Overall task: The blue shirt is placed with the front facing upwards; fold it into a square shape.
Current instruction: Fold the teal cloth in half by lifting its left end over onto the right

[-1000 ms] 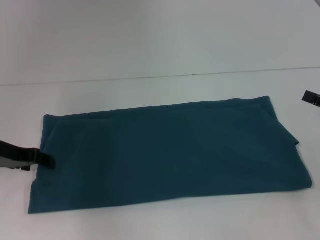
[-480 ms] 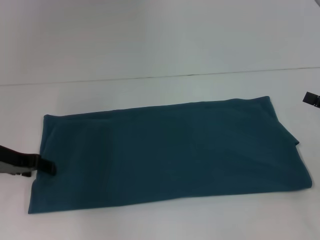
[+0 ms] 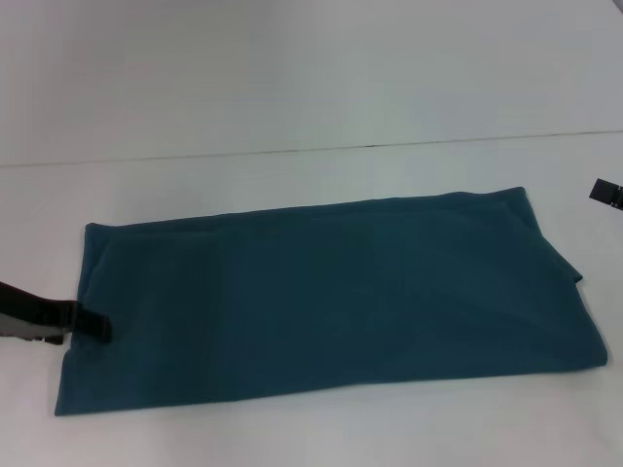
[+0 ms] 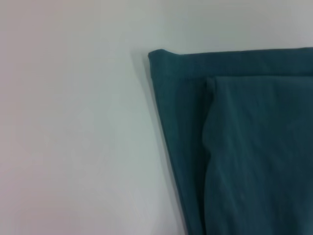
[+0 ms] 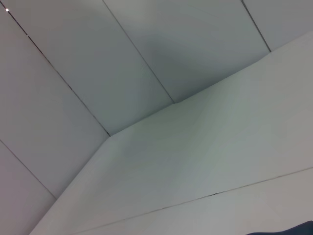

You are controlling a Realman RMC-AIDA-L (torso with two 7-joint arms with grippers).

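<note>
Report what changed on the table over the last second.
The left gripper, at the left short edge of the blue shirt, slid a little along that edge toward the shirt's near corner. Nothing was visibly picked up or let go. The shirt lies in the same long folded strip on the white table, and the right gripper stays off its far right end.

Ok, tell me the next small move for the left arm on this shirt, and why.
Probably close on the shirt's left short edge and lift it. The blue shirt lies as a long flat band, not yet square, and the left gripper sits right at that edge; the right gripper is off the cloth, past its far right corner.
</note>
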